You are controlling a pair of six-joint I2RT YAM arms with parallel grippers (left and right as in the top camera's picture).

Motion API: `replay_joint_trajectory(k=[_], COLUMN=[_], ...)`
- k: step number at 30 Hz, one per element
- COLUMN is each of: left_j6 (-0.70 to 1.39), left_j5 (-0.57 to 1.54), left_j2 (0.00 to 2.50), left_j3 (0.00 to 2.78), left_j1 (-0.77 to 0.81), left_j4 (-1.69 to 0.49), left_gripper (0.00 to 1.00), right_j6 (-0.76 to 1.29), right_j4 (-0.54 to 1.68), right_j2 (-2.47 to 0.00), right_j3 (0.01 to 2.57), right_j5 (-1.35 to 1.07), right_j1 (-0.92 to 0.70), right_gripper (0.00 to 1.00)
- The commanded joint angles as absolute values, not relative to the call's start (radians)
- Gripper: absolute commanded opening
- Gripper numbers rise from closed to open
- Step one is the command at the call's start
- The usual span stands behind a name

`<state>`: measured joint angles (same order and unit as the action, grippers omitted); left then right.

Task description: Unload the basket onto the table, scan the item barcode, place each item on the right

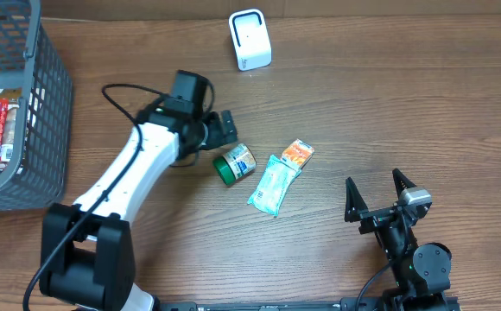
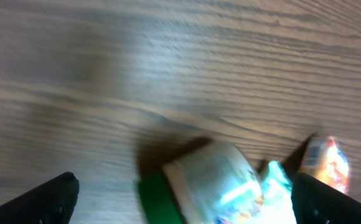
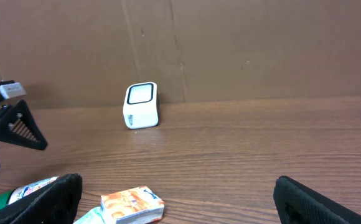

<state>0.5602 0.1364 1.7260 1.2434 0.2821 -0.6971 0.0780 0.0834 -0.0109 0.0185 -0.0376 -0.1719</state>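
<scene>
Left tool [image 1: 226, 130] spread wide, gripping nothing; poised just beside green-lidded jar [image 1: 234, 163] on tabletop [image 1: 363, 95], likely lining up for pickup; jar on its side, just beside teal packet [image 1: 273, 183], orange packet [image 1: 298, 153] near; white scanner [image 1: 250, 39] well apart at far edge, window turned toward arms, presumably ready for presented barcode; right tool [image 1: 376, 192] equally wide, empty, parked at near edge, out of way; grey basket [image 1: 47, 95] at left holding other goods.

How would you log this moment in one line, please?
left claw: open, at jar, no grip | right claw: open, empty | pouch, packet: on table | scanner: upright, unused
</scene>
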Motion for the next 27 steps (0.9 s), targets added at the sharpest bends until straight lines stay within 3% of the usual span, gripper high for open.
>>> replay_joint_trajectory(k=[1,4,7,15,20,23,27], left_j6=[0.107,-0.191,-0.325,-0.241,-0.142,-0.123,-0.128], left_j5=[0.158,0.158,0.159,0.178,-0.030,-0.213,-0.243], left_j2=[1.720,1.720,1.720,1.692,1.615,1.606,1.606], left_j3=[1.261,1.261,1.261,1.316,1.580,1.853,2.021], left_j1=[0.238,0.236,0.237,0.235,0.213,0.139,-0.035], left_j4=[-0.723,-0.784,-0.836,-0.835,-0.863,-0.863,-0.841], left_gripper=[1.00,0.98,1.00,0.99,1.00,1.00,0.99], right_j6=[0.078,0.078,0.078,0.078,0.078,0.078,0.078], right_j4=[0.081,0.081,0.081,0.081,0.081,0.081,0.081], right_j2=[-0.004,-0.004,-0.004,-0.004,-0.004,-0.004,-0.004], right_j3=[0.008,0.008,0.008,0.008,0.008,0.008,0.008], right_j5=[-0.039,-0.039,-0.039,-0.039,-0.039,-0.039,-0.039], right_j1=[-0.175,-0.175,-0.175,-0.175,-0.175,-0.175,-0.175], right_gripper=[1.00,1.00,1.00,1.00,1.00,1.00,1.00])
